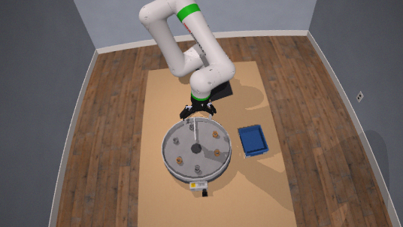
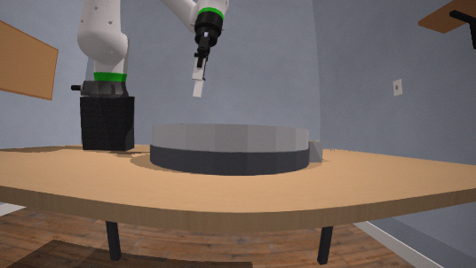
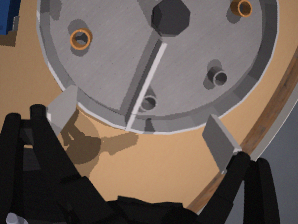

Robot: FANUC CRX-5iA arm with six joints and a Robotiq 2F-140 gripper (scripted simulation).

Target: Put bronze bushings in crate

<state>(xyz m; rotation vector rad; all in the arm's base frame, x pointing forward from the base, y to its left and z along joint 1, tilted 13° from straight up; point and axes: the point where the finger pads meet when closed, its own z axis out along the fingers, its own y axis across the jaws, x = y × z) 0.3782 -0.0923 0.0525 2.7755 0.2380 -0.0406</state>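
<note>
The turning table point(image 1: 184, 149) point(image 2: 231, 138) point(image 3: 117, 35) carries three bronze and three grey bushings. One bronze bushing point(image 1: 215, 134) point(image 3: 74, 42) stands at the back right, another bronze bushing point(image 1: 216, 152) at the right, a third bronze bushing point(image 1: 177, 158) point(image 3: 237, 8) at the front left. Grey bushings point(image 1: 191, 127) point(image 1: 175, 140) point(image 1: 197, 169) stand between them. The blue crate point(image 1: 241, 142) point(image 3: 6, 20) to the right shows no bushing inside. My gripper point(image 1: 198, 119) point(image 2: 197, 87) point(image 3: 143, 112) is open and empty, high above the table's back rim.
A thin white bar point(image 1: 195, 129) point(image 3: 147, 85) runs from the hub point(image 1: 195, 148) point(image 3: 171, 18) to the back rim, beside a grey bushing. The turning table's raised wall surrounds the bushings. A small control box point(image 1: 198, 186) point(image 2: 315, 152) is at its front.
</note>
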